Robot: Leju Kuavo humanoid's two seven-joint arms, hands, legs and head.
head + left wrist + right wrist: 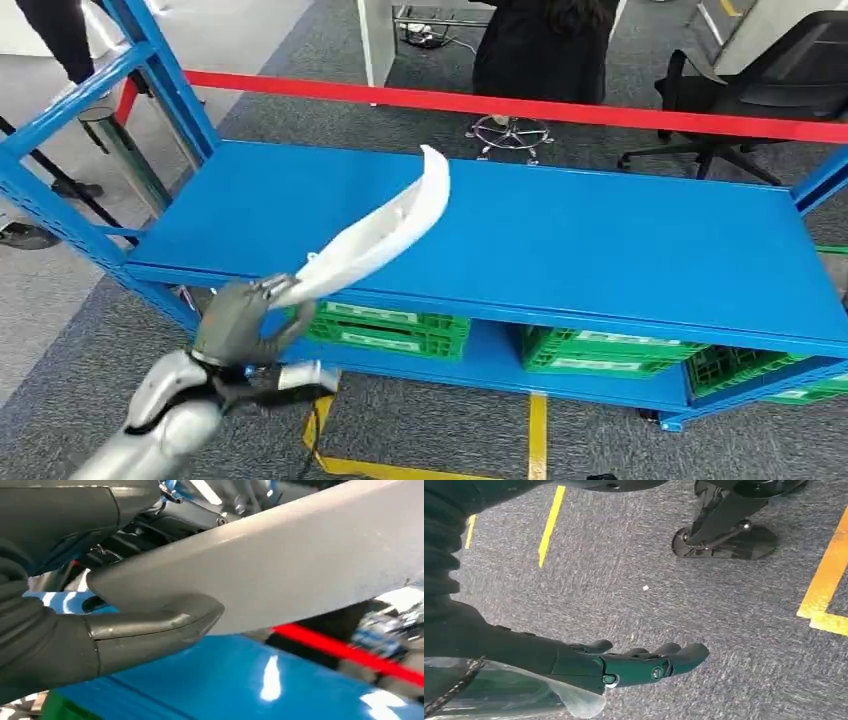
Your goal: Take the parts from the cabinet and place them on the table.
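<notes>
A long curved white plastic part (pixel 385 228) slants up over the front of the blue shelf top (pixel 560 235). My left hand (pixel 235 320) grips its lower end, just in front of the shelf's front edge. In the left wrist view the thumb (pixel 155 625) presses against the pale part (pixel 280 565), with the blue shelf surface (pixel 235 680) behind it. My right hand (pixel 634 662) hangs over grey carpet with its fingers stretched out and nothing in it.
Green crates (pixel 385 330) (pixel 600 352) sit on the lower shelf. A red barrier bar (pixel 520 105) runs behind the rack, with a seated person (pixel 545 45) and a black office chair (pixel 740 80) beyond. Yellow floor tape (pixel 537 430) marks the carpet.
</notes>
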